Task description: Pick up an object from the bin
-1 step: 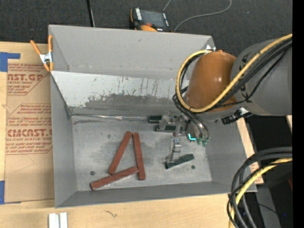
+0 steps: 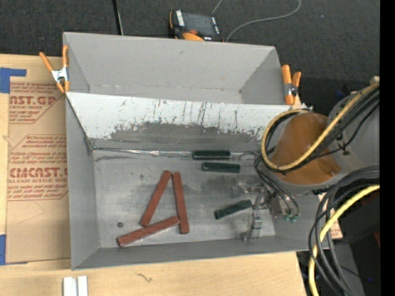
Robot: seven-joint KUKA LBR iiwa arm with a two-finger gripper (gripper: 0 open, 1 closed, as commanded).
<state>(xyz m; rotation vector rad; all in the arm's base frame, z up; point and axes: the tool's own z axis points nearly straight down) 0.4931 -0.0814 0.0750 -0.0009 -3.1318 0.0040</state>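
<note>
- In the lower right corner of the bin (image 2: 83, 184), low over its floor, we see the gripper (image 2: 252, 226), under the arm's orange cover (image 2: 302, 150) and its loops of cable
- We cannot tell how far the gripper is open, and we see nothing that it clearly has hold of
- The nearest thing to it is a dark green stick (image 2: 232, 210), flat on the floor just to the left of the gripper in the camera view; its right end runs in close under the wrist, and we cannot tell whether the two touch
- Its long axis runs nearly left to right, with the right end a little nearer the back wall, so the stick points toward the gripper and does not lie across it
- A second dark stick (image 2: 211, 155) and a third dark stick (image 2: 221, 166) lie side by side further back, near the foot of the back wall and apart from the gripper
- Three reddish-brown sticks (image 2: 179, 202) lie well to the left, touching one another in a loose triangle
- We judge the pick not yet made: the green stick is the likely target, and the coming move would need a small shift left along it, closing across its narrow side
</note>
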